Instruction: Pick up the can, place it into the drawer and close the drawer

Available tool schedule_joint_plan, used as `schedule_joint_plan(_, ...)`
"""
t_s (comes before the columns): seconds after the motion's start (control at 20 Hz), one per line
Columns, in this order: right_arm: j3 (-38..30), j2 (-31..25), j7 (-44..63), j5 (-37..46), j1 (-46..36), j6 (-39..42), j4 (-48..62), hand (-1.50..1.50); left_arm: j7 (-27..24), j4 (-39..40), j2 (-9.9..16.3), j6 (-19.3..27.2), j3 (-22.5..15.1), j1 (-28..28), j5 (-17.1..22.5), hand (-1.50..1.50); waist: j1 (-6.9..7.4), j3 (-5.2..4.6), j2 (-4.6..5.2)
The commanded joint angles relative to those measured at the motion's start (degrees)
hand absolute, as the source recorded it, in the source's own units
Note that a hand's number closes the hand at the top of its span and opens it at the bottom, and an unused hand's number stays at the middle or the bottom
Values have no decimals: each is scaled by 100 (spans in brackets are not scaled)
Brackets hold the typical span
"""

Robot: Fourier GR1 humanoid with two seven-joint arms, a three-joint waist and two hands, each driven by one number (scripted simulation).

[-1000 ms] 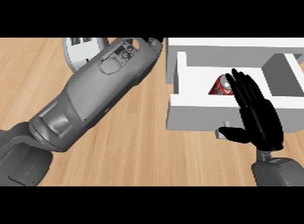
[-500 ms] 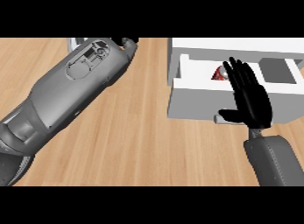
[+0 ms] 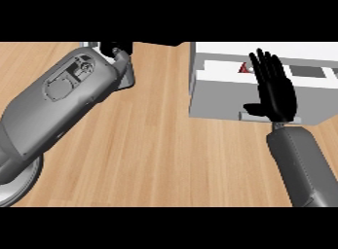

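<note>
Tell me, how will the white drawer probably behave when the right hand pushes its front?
The drawer looks like a rigid box, so it should probably slide straight, not bend. The right hand lies flat on its broad front, so tipping seems unlikely. The red can inside may shift or roll a little.

A light wooden worktop (image 3: 164,160) with lengthwise grain fills most of the view, and its widest bare stretch lies below and to the left of the right fingers (image 3: 268,68). Just under the left fingers (image 3: 117,48) a pale grey object (image 3: 128,80) shows only as a narrow strip; what it is cannot be told. Far below those fingers, at the lower left edge, lies a round grey plate (image 3: 17,187), largely covered.
</note>
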Motion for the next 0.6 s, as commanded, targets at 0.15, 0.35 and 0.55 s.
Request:
schedule_joint_plan(0.15,-367,185,132,70,-1095,-561,1618,-150,377,-644,522,-180,43,351,-60,-150,84,135,154)
schedule_joint_plan(0.35,-533,186,160,195,-1598,-1013,2450,-150,398,-1064,607,-49,17,706,-199,-150,71,135,170)
schedule_joint_plan(0.55,-778,-54,-24,70,-2225,-1140,3061,-150,363,-1353,654,-82,73,1082,-224,-150,73,135,198)
